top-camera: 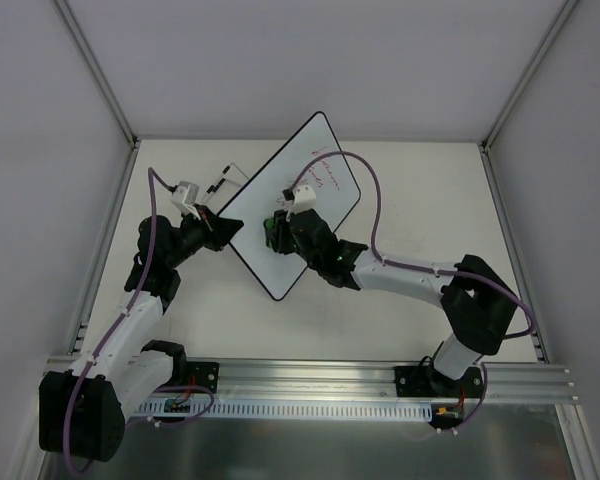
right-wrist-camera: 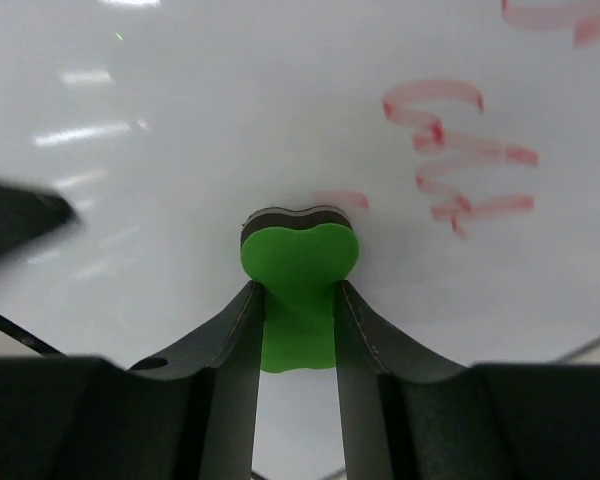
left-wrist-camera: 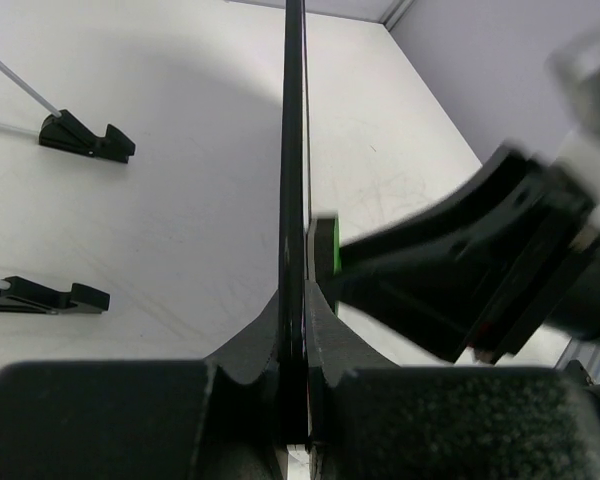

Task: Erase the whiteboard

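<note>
The whiteboard [top-camera: 310,165] is a small white board with a thin black rim, lying diagonally at mid-table, with red handwriting [top-camera: 325,172] on its far half. My left gripper [top-camera: 223,228] is shut on the board's left rim, seen edge-on in the left wrist view [left-wrist-camera: 293,200]. My right gripper [top-camera: 277,228] is shut on a green eraser [right-wrist-camera: 298,275] with a dark pad, pressed against the board face [right-wrist-camera: 230,120]. Red writing [right-wrist-camera: 460,150] lies up and right of the eraser. The eraser also shows in the left wrist view [left-wrist-camera: 327,245].
Two small black stand feet [left-wrist-camera: 85,137] [left-wrist-camera: 45,296] on thin wire legs lie on the tabletop left of the board; they show in the top view [top-camera: 220,182]. An aluminium rail [top-camera: 380,380] runs along the near edge. Grey walls enclose the table.
</note>
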Controlling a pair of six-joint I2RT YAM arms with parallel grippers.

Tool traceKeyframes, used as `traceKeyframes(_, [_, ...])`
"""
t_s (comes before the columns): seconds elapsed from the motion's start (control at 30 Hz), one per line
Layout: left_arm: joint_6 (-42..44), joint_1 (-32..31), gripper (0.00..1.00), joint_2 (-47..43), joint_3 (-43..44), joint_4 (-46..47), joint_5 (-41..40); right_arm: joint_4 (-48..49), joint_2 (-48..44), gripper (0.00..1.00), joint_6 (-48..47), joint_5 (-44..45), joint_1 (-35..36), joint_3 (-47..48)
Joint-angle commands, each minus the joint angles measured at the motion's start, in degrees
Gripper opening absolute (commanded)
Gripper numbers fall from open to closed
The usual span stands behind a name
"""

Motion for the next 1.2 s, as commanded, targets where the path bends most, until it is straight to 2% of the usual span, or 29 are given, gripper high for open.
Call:
traceKeyframes(0.0, [8.6, -2.3, 0.0, 1.3, -1.6, -8.9, 9.8, 1.8, 1.6, 0.0, -6.7, 0.5, -1.0, 12.8])
traceKeyframes(0.03, [8.7, -2.3, 0.0, 1.3, -1.6, -8.9, 9.8, 1.2, 2.5, 0.0, -6.8, 0.4, -1.3, 16.4])
traceKeyframes(0.13, [8.8, -2.4, 0.0, 1.2, -1.6, -9.1, 9.5, 0.6, 5.0, 0.0, -6.0, 0.5, -2.5, 19.3])
traceKeyframes(0.23, [9.0, -2.4, 0.0, 0.9, -1.5, -9.2, 9.4, 0.5, 5.9, 0.0, -2.1, 0.8, -3.8, 17.6])
traceKeyframes(0.37, [9.1, -2.4, 0.0, 1.2, -1.4, -9.3, 9.2, 0.5, 5.3, 0.0, 2.6, 2.9, -5.5, 9.9])
traceKeyframes(0.63, [9.4, -2.3, 0.0, 1.4, -1.3, -9.7, 9.5, 1.2, 2.4, 0.0, 10.2, 5.8, -6.7, -11.7])
traceKeyframes(0.73, [9.3, -2.4, 0.0, 1.4, -1.2, -9.9, 9.6, 2.3, 3.1, 0.0, 12.4, 4.9, -7.9, -15.9])
traceKeyframes(0.93, [9.4, -2.4, 0.0, 1.6, -1.0, -10.1, 9.9, 2.1, 2.1, 0.0, 8.1, 3.3, -8.9, -12.5])
traceKeyframes(1.17, [9.2, -2.3, 0.0, 1.7, -1.0, -10.4, 10.4, 1.6, 1.1, 0.0, 1.5, -2.6, -8.8, 3.3])
